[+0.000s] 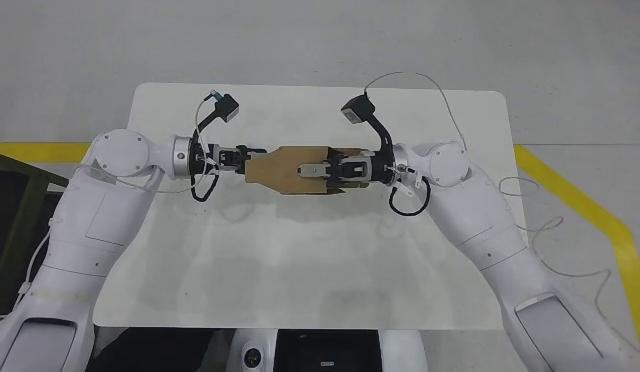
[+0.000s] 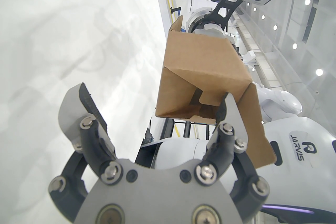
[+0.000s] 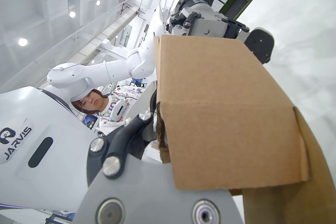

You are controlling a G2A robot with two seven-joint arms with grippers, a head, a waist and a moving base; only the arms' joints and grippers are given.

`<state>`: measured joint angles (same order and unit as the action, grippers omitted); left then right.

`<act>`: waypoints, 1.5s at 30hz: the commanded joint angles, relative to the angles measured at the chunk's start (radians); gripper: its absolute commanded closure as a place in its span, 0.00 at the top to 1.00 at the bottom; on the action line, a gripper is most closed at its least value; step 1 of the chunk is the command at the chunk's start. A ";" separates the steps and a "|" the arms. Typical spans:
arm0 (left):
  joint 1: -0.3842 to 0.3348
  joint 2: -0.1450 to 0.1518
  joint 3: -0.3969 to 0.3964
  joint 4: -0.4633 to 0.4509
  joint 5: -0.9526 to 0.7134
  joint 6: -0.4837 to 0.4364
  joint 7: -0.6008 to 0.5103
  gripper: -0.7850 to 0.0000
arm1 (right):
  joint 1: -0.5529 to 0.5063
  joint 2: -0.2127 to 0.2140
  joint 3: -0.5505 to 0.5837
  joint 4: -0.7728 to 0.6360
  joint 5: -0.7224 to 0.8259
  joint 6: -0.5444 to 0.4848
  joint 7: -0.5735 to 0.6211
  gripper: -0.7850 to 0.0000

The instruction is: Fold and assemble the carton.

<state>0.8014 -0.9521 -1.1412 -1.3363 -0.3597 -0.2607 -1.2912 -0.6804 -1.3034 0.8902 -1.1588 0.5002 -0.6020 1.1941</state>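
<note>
A brown carton (image 1: 290, 167) hangs in the air over the middle of the white table (image 1: 300, 272), between the two arms. My right gripper (image 1: 325, 169) is shut on one end of it. One of its fingers (image 3: 150, 97) presses the outside of a carton (image 3: 223, 104) wall, and the other is hidden by the cardboard. At the opposite, open end, my left gripper (image 2: 156, 93) stands wide open. One of its fingers (image 2: 229, 107) lies against a loose flap of the carton (image 2: 202, 64), and the other finger (image 2: 88, 104) is well clear of it.
The table's far edge lies behind the arms, and its near edge is by the robot. A dark cabinet (image 1: 15, 202) stands at the left. Yellow floor tape (image 1: 575, 197) runs past both sides. A thin cable (image 1: 440, 97) loops over the right arm.
</note>
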 commanded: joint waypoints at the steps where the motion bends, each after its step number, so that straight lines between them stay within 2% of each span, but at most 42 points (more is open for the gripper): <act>1: 0.000 0.000 0.001 0.000 0.000 -0.001 0.001 1.00 | 0.001 -0.001 -0.001 0.002 0.002 -0.001 0.003 0.00; 11: -0.004 -0.001 0.007 0.002 -0.005 0.000 -0.001 1.00 | 0.005 -0.005 0.000 0.015 0.004 -0.006 0.007 0.00; 18: -0.003 0.006 -0.026 0.018 -0.003 -0.004 0.008 1.00 | -0.004 0.004 0.030 0.034 -0.011 -0.009 -0.002 0.00; 28: 0.018 0.022 -0.083 -0.007 0.010 -0.004 0.031 1.00 | -0.024 0.023 0.066 0.042 -0.140 0.036 -0.058 0.00; 34: 0.028 0.022 -0.058 -0.053 0.053 0.003 0.025 1.00 | -0.032 0.022 0.062 0.019 -0.162 0.052 -0.087 0.00; 39: 0.018 0.024 -0.036 -0.049 0.171 0.039 0.059 1.00 | -0.032 0.023 0.066 0.010 -0.155 0.053 -0.094 0.00; 45: 0.021 0.025 -0.041 -0.037 0.168 0.059 0.075 1.00 | -0.035 0.022 0.066 -0.010 -0.136 0.046 -0.083 0.00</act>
<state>0.8222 -0.9271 -1.1815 -1.3747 -0.1907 -0.2031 -1.2156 -0.7152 -1.2807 0.9570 -1.1663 0.3611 -0.5557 1.1102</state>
